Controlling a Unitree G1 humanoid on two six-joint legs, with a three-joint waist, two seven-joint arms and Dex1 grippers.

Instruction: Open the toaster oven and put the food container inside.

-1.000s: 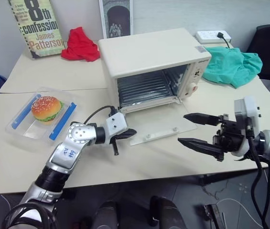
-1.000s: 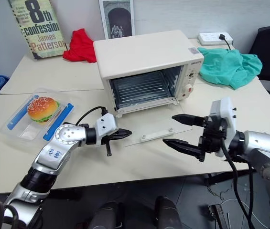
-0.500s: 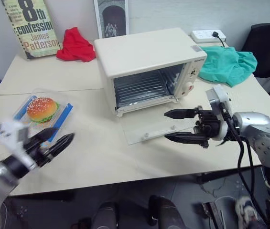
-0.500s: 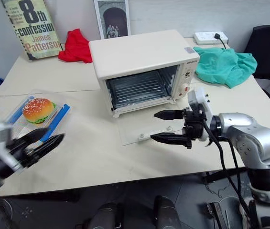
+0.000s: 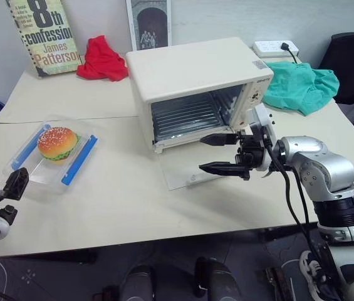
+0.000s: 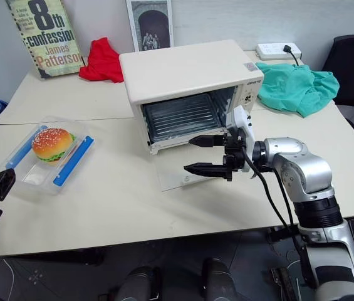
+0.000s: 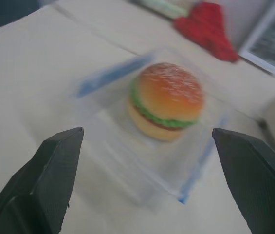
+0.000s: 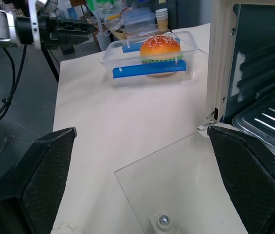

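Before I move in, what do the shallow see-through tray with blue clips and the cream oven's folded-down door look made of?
The food container looks like thin clear plastic: the table shows through its walls, and its side clips are opaque blue. The toaster oven door looks like clear glass, smooth, lying flat. The body seems matte cream painted metal, though it could be plastic.

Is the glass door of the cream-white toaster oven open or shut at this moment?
Open. The glass door lies flat on the table before the cream-white boxy toaster oven, and the wire rack inside is exposed.

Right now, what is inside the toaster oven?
The toaster oven, door down, holds a wire rack. The food container sits outside on the table. Its deeper back corners are too dark to tell.
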